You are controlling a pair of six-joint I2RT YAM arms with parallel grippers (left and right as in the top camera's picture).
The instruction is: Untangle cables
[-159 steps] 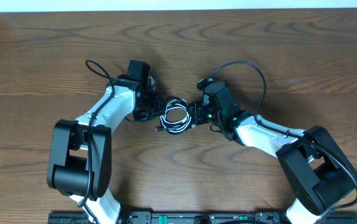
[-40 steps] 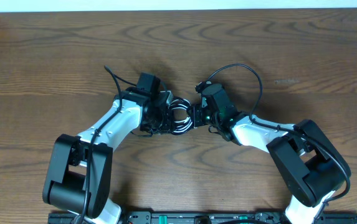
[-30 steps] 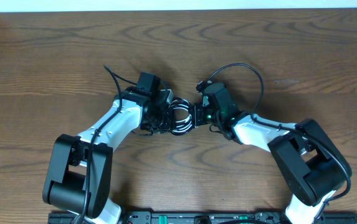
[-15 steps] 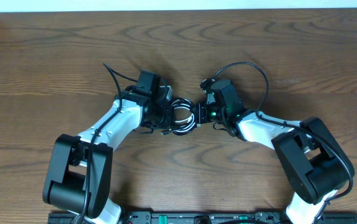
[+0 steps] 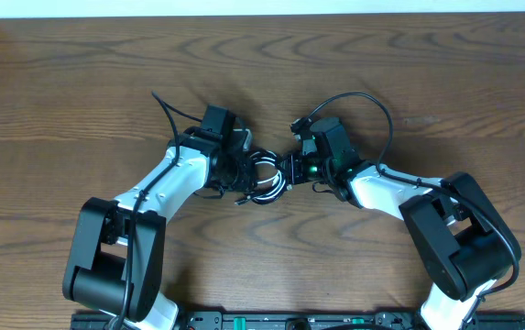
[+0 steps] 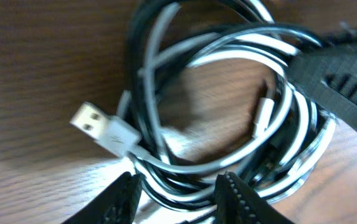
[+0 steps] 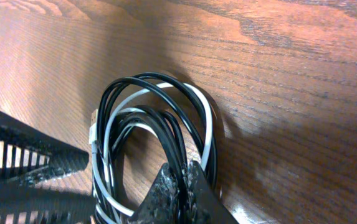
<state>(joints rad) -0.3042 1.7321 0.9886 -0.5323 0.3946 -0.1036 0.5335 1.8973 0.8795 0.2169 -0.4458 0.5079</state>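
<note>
The cables (image 5: 264, 177) lie as one small coil of black and white cords on the wooden table, between the two arms. In the left wrist view the coil (image 6: 228, 106) fills the frame, and a white USB plug (image 6: 103, 131) sticks out on its left. My left gripper (image 6: 178, 198) is open, its fingers (image 6: 117, 200) standing on either side of the coil's near strands. My right gripper (image 7: 182, 185) is shut on a black strand at the coil's (image 7: 144, 118) near edge. From above, the left gripper (image 5: 241, 174) and the right gripper (image 5: 289, 170) flank the coil.
The table is bare dark wood (image 5: 409, 73) all round the arms. The left arm's black finger (image 7: 28, 163) shows at the left of the right wrist view. A thick black arm wire (image 5: 367, 101) loops behind the right wrist.
My left gripper's jaws have spread apart round the coil. The right gripper has shut on its strand; it drew slightly right, then eased back left.
</note>
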